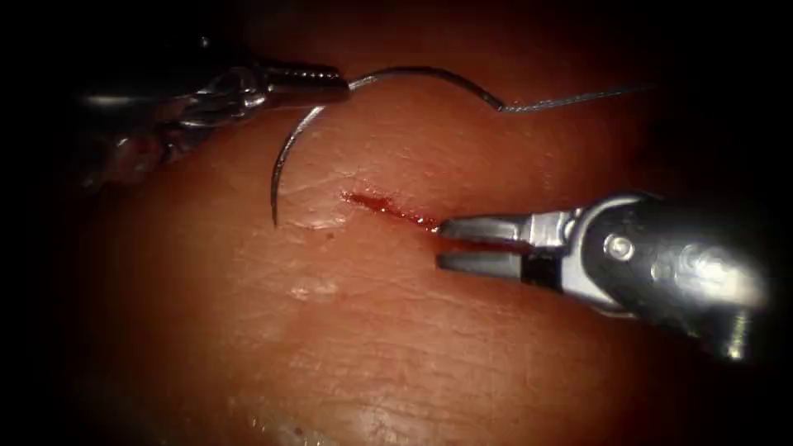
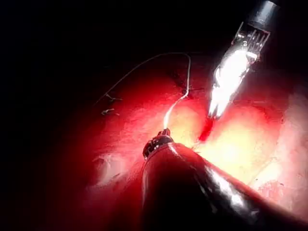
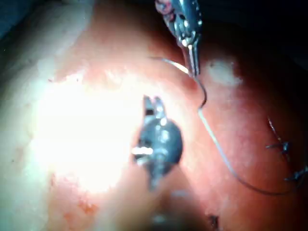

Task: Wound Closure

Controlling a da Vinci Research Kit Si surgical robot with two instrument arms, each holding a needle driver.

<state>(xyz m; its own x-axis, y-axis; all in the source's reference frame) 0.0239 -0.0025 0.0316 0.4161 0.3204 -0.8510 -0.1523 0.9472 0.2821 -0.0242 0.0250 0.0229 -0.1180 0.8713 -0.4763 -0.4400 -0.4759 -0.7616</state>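
Note:
The cut (image 1: 388, 210) is a short red line in the tissue (image 1: 347, 330), wet with red fluid. My left tool (image 1: 340, 85) comes in from the upper left, jaws shut on the curved needle (image 1: 285, 157) near the middle of its curve. The needle's tip points down at the tissue left of the cut; whether it touches I cannot tell. Its tail arcs right to the thread (image 1: 578, 97), which trails off right. My right tool (image 1: 440, 244) stands open at the cut's right end, holding nothing. In the left wrist view the left tool (image 2: 164, 131) holds the needle (image 2: 175, 103).
Earlier stitches with cut thread ends (image 3: 281, 144) lie on the tissue beyond the thread (image 3: 226, 161), also seen as small knots (image 2: 110, 98). The right tool's bright shaft (image 2: 228, 82) hangs close beside the left tool's tip.

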